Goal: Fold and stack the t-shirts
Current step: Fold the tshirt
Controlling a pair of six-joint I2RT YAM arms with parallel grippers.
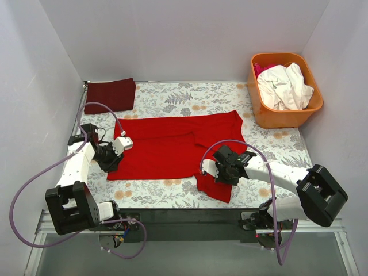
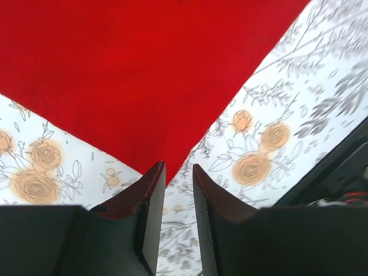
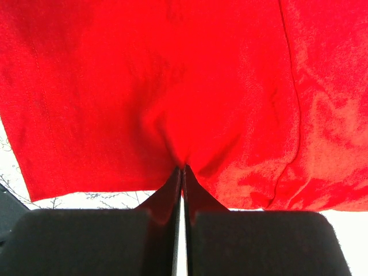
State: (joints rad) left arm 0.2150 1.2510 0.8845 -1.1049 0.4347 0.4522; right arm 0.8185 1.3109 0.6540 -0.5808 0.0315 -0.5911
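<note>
t-shirt (image 3: 172,86), red, clamped in right jaws, left jaws narrowly parted

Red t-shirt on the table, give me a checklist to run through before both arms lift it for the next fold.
1. Grip of right gripper on red t-shirt: ok, jaws shut, cloth puckered at the tips.
2. Grip of left gripper on the shirt's corner: not ok, jaws apart, corner below the tips.
3. Cloth lying smooth: not ok, wrinkled around the right gripper.
4. Folded maroon t-shirt clear of it: ok, at the far left corner.
5. Unfolded white t-shirt out of the way: ok, in the orange tub.
</note>
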